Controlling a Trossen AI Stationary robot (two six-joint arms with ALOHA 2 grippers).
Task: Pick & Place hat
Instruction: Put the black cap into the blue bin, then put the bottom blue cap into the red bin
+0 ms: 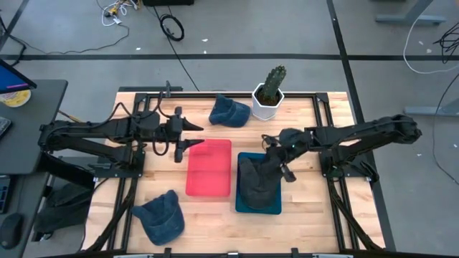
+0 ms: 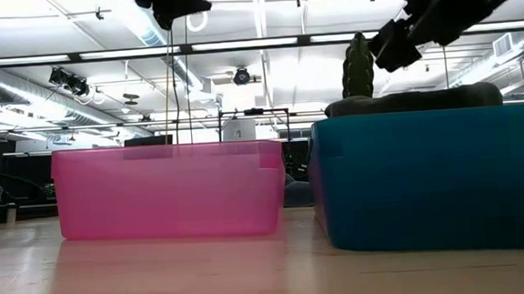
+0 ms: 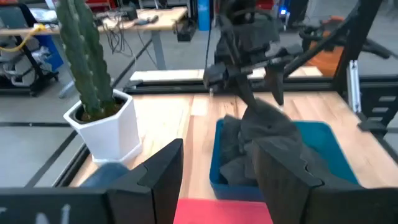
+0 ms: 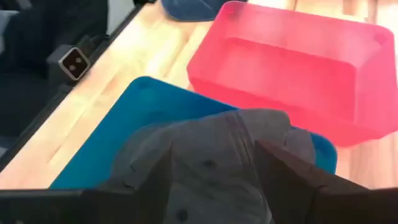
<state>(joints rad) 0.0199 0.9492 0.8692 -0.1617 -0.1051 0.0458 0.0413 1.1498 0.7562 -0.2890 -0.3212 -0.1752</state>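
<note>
I see the right gripper open over the dark hat, maybe touching its top. The hat lies in the blue bin. The left gripper is open and empty above the red bin.

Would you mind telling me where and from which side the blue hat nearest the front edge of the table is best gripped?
Probably from above, at the raised fold of the crown of the blue hat. It stands up from the table with its crown raised, and its top is unobstructed. The left pincer is open and nearer.
</note>
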